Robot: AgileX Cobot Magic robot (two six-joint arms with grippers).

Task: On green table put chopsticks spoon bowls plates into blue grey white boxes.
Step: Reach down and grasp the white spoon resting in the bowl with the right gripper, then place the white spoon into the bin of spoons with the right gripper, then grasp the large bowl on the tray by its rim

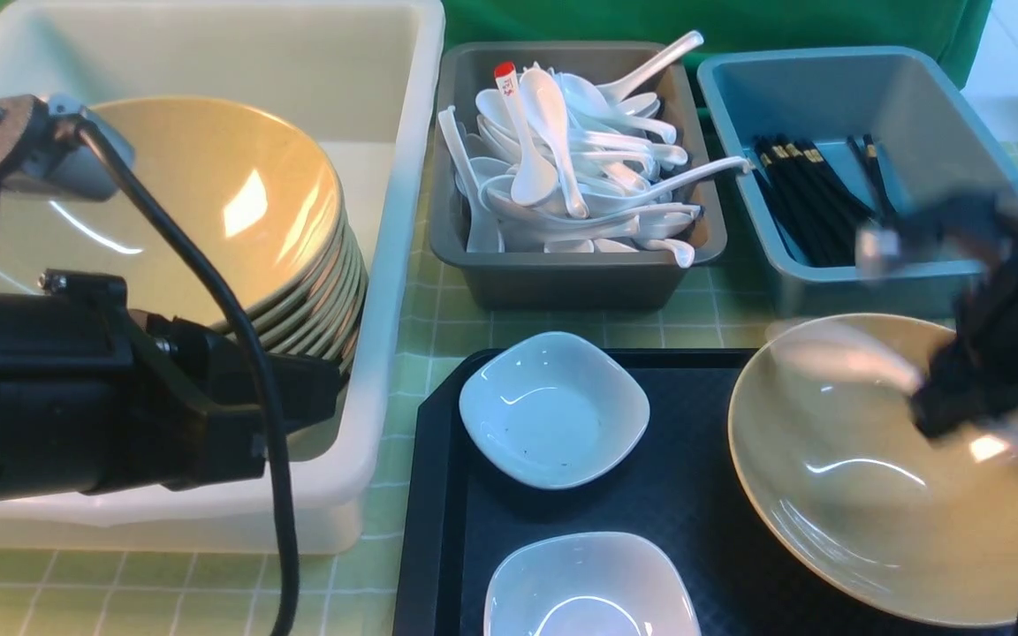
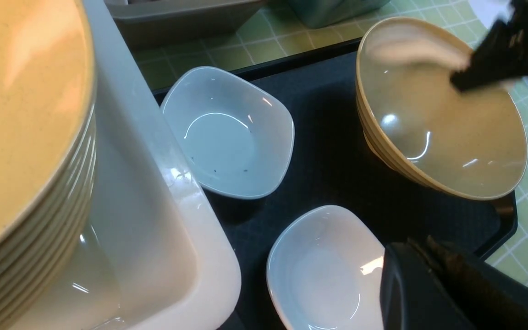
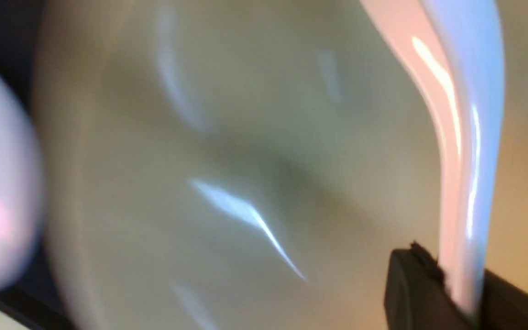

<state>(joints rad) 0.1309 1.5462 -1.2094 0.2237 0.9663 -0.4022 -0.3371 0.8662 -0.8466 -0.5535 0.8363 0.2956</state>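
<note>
My right gripper [image 1: 960,411], blurred by motion, is shut on the handle of a white spoon [image 1: 845,353] and holds it over a large tan bowl [image 1: 880,477] on the black tray [image 1: 703,495]. In the right wrist view the spoon [image 3: 456,137] runs out from between the jaws of the right gripper [image 3: 456,284] above the bowl [image 3: 245,160]. My left gripper [image 1: 323,389] is shut and empty at the white box's [image 1: 385,265] front right wall; in the left wrist view the left gripper [image 2: 422,245] is above a white dish [image 2: 323,270]. Two white square dishes [image 1: 553,406] [image 1: 588,587] lie on the tray.
The white box holds a tilted stack of tan bowls [image 1: 208,221]. The grey box [image 1: 562,274] is heaped with white spoons [image 1: 571,168]. The blue box [image 1: 827,97] holds black chopsticks [image 1: 805,199]. The table has a green checked cloth [image 1: 438,327].
</note>
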